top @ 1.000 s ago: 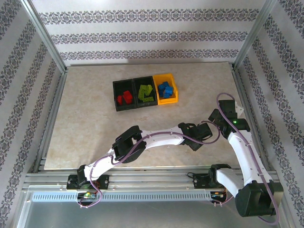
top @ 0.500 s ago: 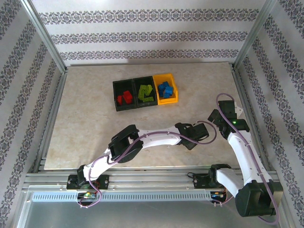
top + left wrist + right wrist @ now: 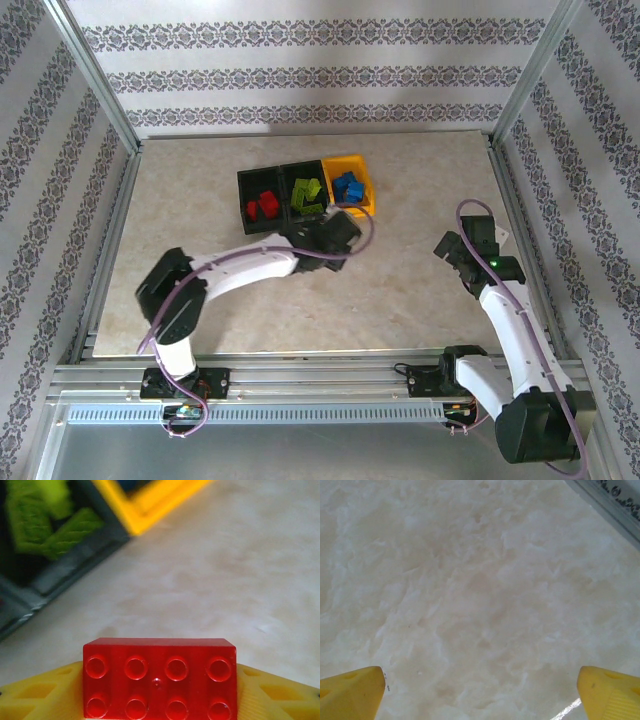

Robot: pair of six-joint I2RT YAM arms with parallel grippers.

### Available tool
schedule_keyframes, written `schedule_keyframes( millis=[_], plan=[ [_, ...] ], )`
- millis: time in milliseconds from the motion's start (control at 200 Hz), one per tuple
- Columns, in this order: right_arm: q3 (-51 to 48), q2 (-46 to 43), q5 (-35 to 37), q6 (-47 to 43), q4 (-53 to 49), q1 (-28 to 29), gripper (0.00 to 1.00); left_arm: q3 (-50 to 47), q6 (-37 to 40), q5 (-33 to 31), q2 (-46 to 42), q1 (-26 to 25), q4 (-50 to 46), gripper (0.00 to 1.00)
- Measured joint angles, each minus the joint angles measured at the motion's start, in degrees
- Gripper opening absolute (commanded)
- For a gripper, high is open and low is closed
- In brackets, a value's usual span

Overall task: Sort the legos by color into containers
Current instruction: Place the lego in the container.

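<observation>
— Looking from above first, where is the left gripper?
— At the near edge of the bins, by the seam between the middle bin and the yellow bin. How its jaws stand I cannot tell from up there.
— And the bricks?
— Red bricks lie in the left bin, green bricks in the middle, blue bricks in the yellow. The right gripper is well apart, over bare table on the right.
— Left wrist camera?
— A red brick, studs toward the lens, is clamped between the two yellow fingers. It hangs above the table, near the corner where the green-filled bin meets the yellow one.
— Right wrist?
— Its fingertips stand wide apart, bare table showing between them; a metal rail crosses the top right corner.
</observation>
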Motion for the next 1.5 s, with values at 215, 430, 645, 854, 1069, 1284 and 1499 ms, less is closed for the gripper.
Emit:
schedule_keyframes(
  millis=[215, 430, 645, 854, 1069, 1284, 1499],
  plan=[
    [-1.25, -0.04, -1.44, 0.00, 1.16, 0.35, 0.98, -5.49, -0.37, 0.44, -5.70, 12.44, 2.05, 0.66],
    [-1.25, 0.00, -1.11, 0.02, 1.68, 3.76, 0.98, -4.44, 1.46, 1.44, -4.92, 21.27, 3.15, 0.66],
    [-1.22, 2.10, 0.37, 0.28, 1.95, 7.23, 0.98, -0.13, 2.58, 4.81, -0.81, 28.55, 3.93, 0.66],
    [0.04, 4.66, 2.49, 0.70, 2.05, 10.64, 0.98, 5.01, 3.58, 7.41, 4.39, 31.98, 4.39, 0.67],
    [1.49, 7.52, 4.46, 0.90, 2.49, 13.44, 0.98, 10.27, 5.68, 9.01, 8.44, 32.52, 4.28, 0.71],
    [3.10, 9.68, 5.35, 0.87, 2.49, 15.19, 0.98, 12.90, 6.97, 9.49, 10.99, 32.52, 4.09, 0.80],
    [4.17, 10.80, 6.05, 0.87, 2.62, 16.24, 0.98, 12.90, 7.19, 9.46, 11.04, 32.52, 3.63, 0.81]
  ],
)
